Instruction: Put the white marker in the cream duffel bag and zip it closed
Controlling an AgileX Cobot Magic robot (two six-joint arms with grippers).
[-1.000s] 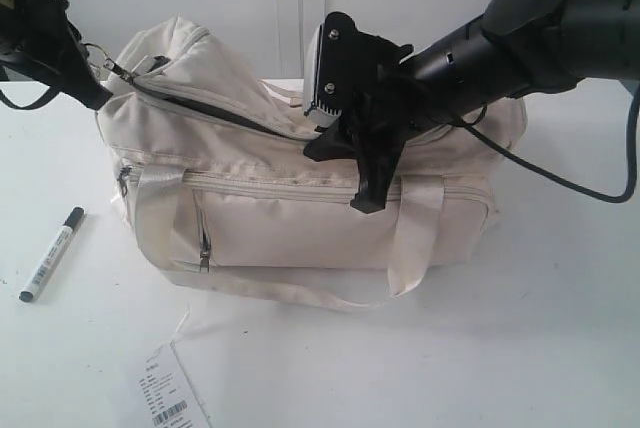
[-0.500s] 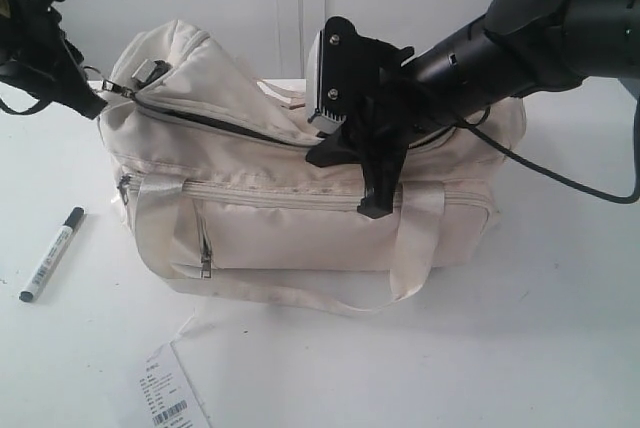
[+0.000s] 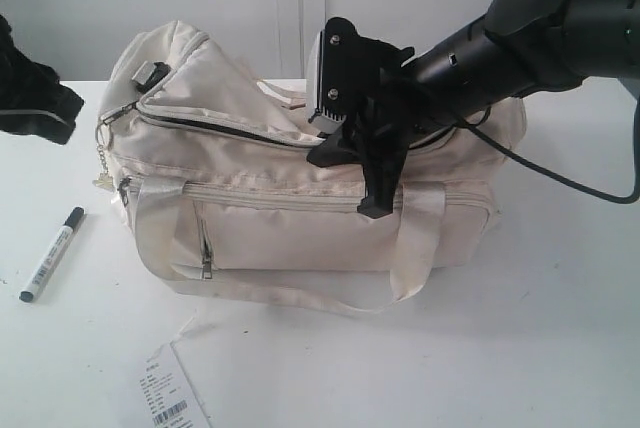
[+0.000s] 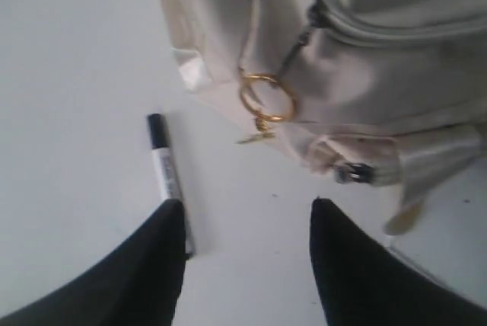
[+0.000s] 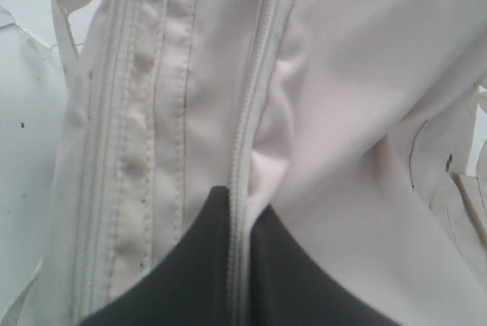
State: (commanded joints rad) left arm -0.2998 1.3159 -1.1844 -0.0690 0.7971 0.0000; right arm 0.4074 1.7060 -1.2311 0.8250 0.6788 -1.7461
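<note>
The cream duffel bag [image 3: 300, 238] lies on the white table, its curved top zipper [image 3: 230, 128] partly open with a dark slit showing. The white marker [image 3: 52, 253] with a black cap lies on the table left of the bag. My left gripper [image 4: 247, 204] hangs open above the table, with the marker [image 4: 169, 177] beside one finger and nothing between the jaws. In the exterior view the left gripper [image 3: 35, 98] sits at the left edge, apart from the bag. My right gripper [image 3: 372, 198] is shut on the bag [image 5: 342, 75], its jaws pinching the zipper seam [image 5: 240, 196].
A gold ring zipper pull [image 4: 268, 97] dangles on a chain [image 3: 103, 153] at the bag's left end. A white barcode paper tag [image 3: 170, 398] lies at the table's front. The bag's webbing handle [image 3: 415, 238] droops over its front.
My left gripper has let go of the zipper pull and drawn away to the left. The bag's left end has sagged and the pull now dangles. The right gripper has not moved.
</note>
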